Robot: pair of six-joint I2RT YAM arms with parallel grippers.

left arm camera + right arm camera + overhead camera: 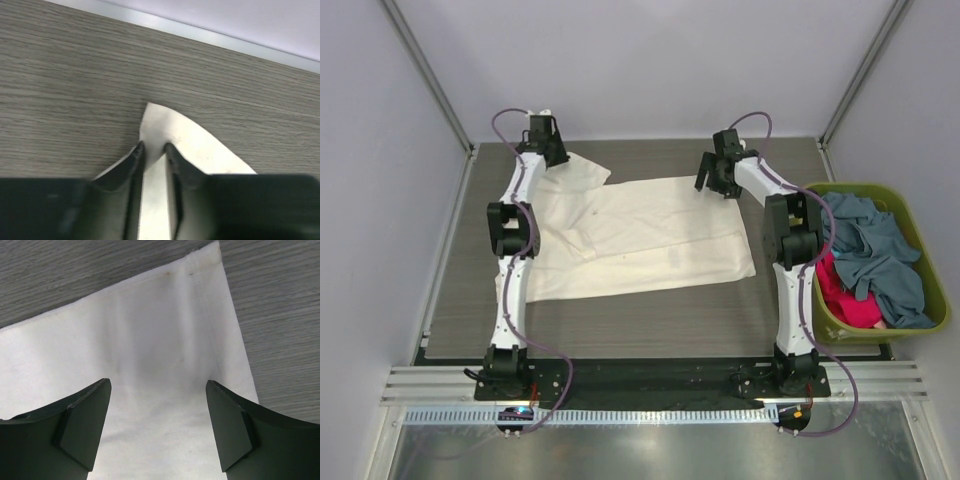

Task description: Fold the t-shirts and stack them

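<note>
At L gripper: black fingers narrow, almost together, w/ a strip of the large cream soft cotton t-shirt in the slot betw. them. Can't tell if pinched or only straddled. Beyond the tips, a pointed corner of that cloth, flat on the grey wood-grain table. In top view, sits at the far L of the tabletop, on the tee's rumpled far-L part, near the back edge.

At R gripper: dark fingers wide apart, holding nothing, only cloth below. Hangs over the same cream tee, close to a stitched hem and a square corner, w/ bare table just to the R. In top view, sits at the tee's far-R corner.

Farther out: cream tee spread across mid-table betw. both arms, mostly flat, creased on the L side. At the table's R edge, just beside the R arm, an olive-green plastic basket. Inside it, crumpled: a slate grey-blue tee on top, a red-pink tee lower, toward the near-L side.
</note>
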